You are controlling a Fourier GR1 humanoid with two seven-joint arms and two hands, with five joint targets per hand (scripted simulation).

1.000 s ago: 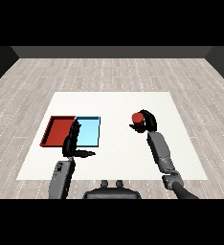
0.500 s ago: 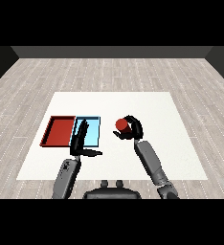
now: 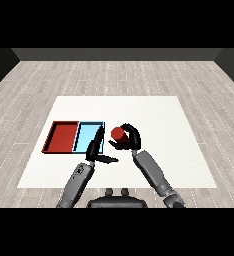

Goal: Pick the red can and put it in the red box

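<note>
Left hand (image 3: 96, 150) at the near edge of the light blue tray (image 3: 84, 136), fingers straight and relaxed, thumb out to the right, grasping nothing. Right hand (image 3: 129, 140) just right of it, fingers curled round the red can (image 3: 117, 133); can is held just right of the light blue tray. Red tray (image 3: 62, 137) touches the blue tray's left side. All on the white table (image 3: 154, 115).

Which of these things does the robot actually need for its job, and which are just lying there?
Needed:
red can, held in the right hand
left hand, empty now, coming to take the can from the right hand
red tray, where the can goes

Just there:
light blue tray
white table
</note>
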